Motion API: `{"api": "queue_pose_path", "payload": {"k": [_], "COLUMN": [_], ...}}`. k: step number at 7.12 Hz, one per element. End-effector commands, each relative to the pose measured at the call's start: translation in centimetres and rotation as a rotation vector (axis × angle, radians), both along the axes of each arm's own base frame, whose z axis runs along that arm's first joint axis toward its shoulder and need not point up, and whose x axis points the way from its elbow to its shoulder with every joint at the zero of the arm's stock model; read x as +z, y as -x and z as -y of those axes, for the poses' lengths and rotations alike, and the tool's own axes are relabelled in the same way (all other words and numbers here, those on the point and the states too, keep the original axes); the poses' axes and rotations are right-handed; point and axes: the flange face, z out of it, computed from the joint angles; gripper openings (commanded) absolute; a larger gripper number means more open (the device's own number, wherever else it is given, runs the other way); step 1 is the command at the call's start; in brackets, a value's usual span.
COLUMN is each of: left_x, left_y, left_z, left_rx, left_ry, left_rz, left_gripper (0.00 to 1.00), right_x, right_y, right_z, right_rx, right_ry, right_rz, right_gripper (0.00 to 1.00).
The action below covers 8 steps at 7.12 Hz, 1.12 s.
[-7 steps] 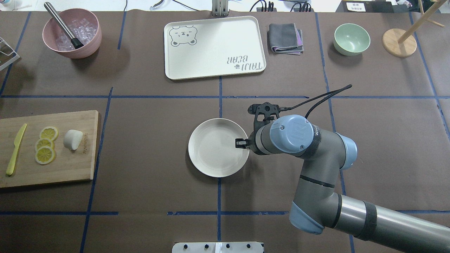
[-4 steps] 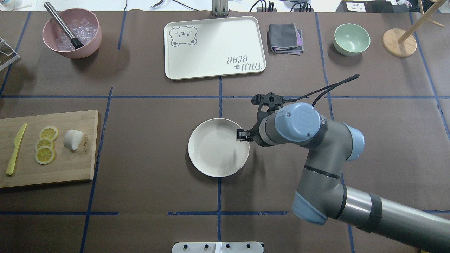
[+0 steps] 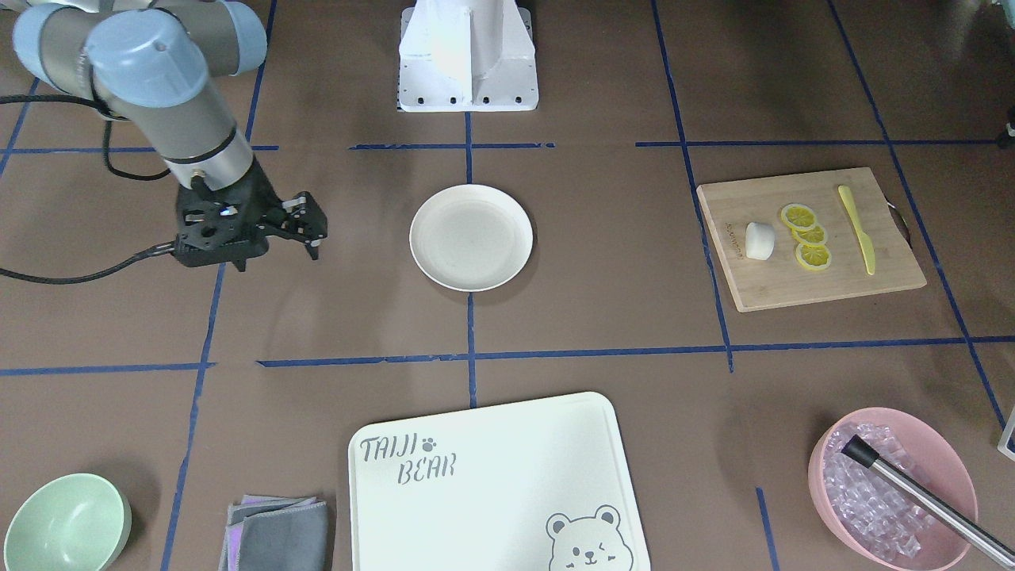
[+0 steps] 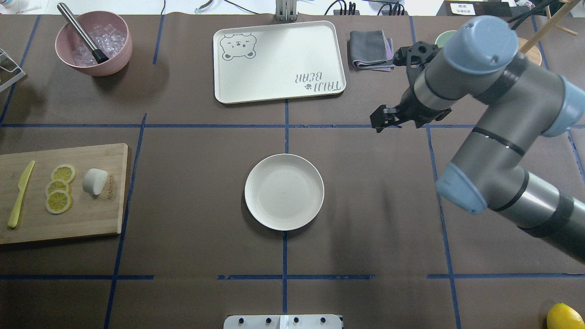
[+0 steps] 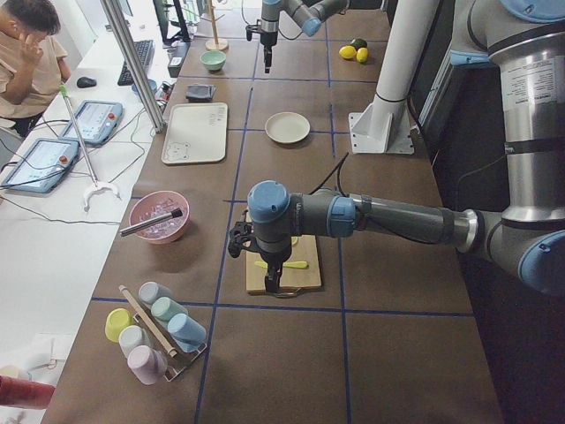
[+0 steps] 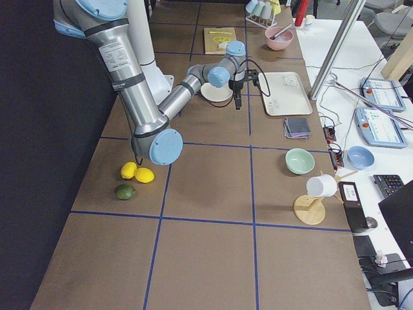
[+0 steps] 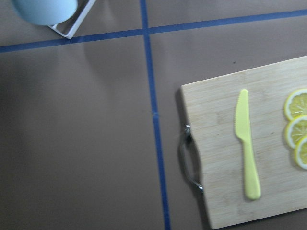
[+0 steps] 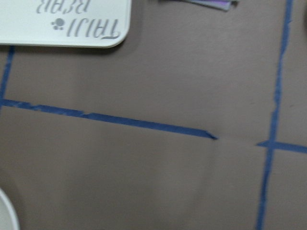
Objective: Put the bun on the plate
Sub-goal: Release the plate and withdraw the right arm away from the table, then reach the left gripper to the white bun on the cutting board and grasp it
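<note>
**Op:** Entry check. Where is the bun, and does anything have hold of it?

**Obs:** Nothing holds it. Read outward from the robot's side. A whole yellow lemon sits at the near right corner. At mid-table on the robot's left you have the rectangular bamboo cutting board. The small smooth white bun lies on it, at the end nearest the table centre. Three yellow lemon slices are just beside the bun, and a pale yellow plastic knife lies past them. The round cream-white plate rests at the centre, well apart from the board.

**Op:** And the pincers, relative to the bun?

**Obs:** The left gripper shows only in the left-end view, hanging over the bare table just past the board's knife end. You cannot tell from there how its jaws stand. The right gripper hangs farther out on the robot's right, above the brown table cover. Its fingers are wide open, with nothing between them. The plate lies between it and the bun, so the two are well apart.

Farthest out you will find:
- the pink bowl of ice
- the rectangular white bear-printed tray
- the folded grey cloth, near the right gripper
- the mint-green bowl
</note>
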Motion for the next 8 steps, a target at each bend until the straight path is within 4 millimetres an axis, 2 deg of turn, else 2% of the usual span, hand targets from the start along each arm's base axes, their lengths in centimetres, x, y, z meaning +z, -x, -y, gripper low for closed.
{"api": "queue_pose_path", "payload": {"k": [1,2,3,5,6,7,8], "left_x": [-3.8,-5.1,-7.5,-11.9,-14.3,-14.3,-13.9], "left_y": [-4.4,-6.6,-10.0,-16.5,-20.2,-23.8,-26.0], "left_z": [2.1,2.7,3.7,4.8,5.0,4.1,3.4], "left_rx": [0.056,0.035,0.051,0.090,0.088,0.133,0.144], "left_ry": [-0.040,-0.002,0.000,-0.008,0.020,0.044,0.025], "left_rz": [-0.007,-0.006,-0.017,-0.037,-0.048,-0.045,0.015], "left_gripper": [1.00,1.00,1.00,1.00,1.00,1.00,1.00], "right_x": [9.2,14.3,18.5,26.9,30.8,33.2,33.6], "right_y": [-12.6,-18.6,-24.0,-32.2,-36.4,-38.2,-38.8], "right_z": [2.5,2.1,0.9,-4.5,-8.7,-11.8,-12.7], "right_rx": [-0.131,-0.196,-0.230,-0.307,-0.266,-0.235,-0.214], "right_ry": [-0.074,-0.110,-0.124,-0.106,-0.065,-0.056,-0.051], "right_rz": [-0.098,-0.140,-0.175,-0.172,-0.145,-0.129,-0.097], "right_gripper": [1.00,1.00,1.00,1.00,1.00,1.00,1.00]}}
